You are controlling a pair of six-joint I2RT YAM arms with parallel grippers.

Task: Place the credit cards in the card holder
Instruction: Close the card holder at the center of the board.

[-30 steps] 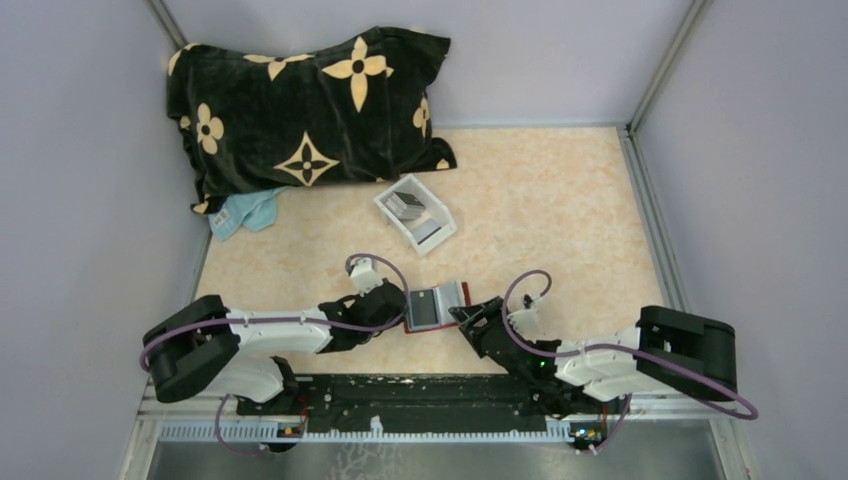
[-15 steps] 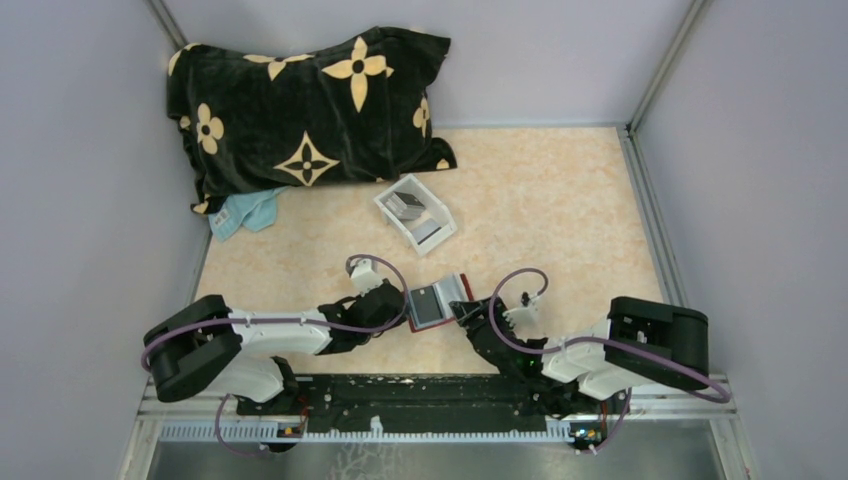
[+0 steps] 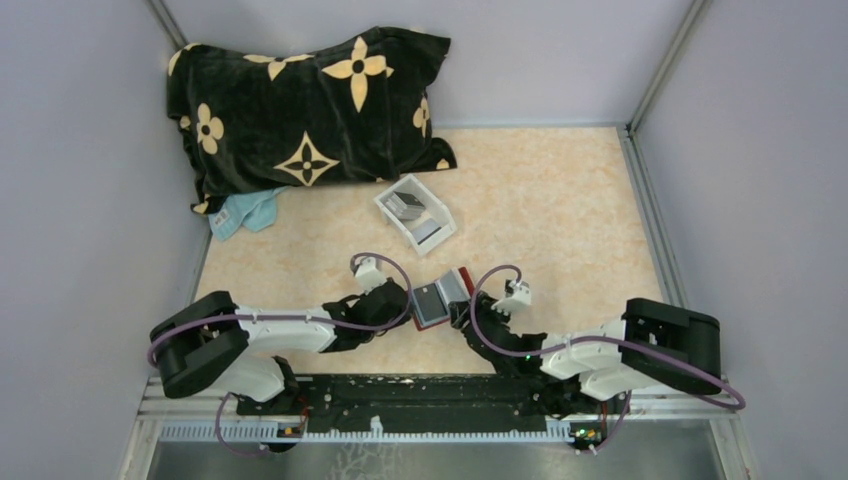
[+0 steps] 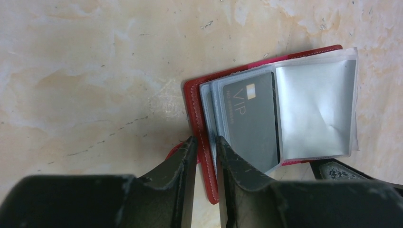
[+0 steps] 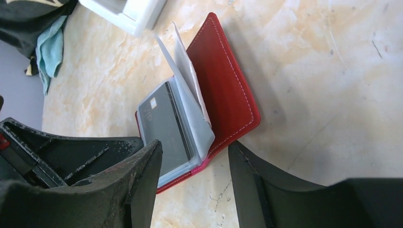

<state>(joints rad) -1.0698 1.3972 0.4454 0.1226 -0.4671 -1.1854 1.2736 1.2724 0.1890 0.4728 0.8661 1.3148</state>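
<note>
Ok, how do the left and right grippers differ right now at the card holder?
The left gripper is pinched nearly shut on the card holder's red cover edge; the right gripper is about half open, gripping nothing. The left gripper is at the side showing the VIP card; the right gripper faces the raised red outer cover. Both are low, close by the holder.

Card holder (image 5: 228,90) red, pale stitching; card (image 4: 249,118) dark grey; pillow (image 3: 300,110) black, cream floral motifs; tabletop (image 3: 550,190) beige marbled; tray (image 3: 398,226) white

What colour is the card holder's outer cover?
The card holder is red with pale stitching, best in right wrist view.
</note>
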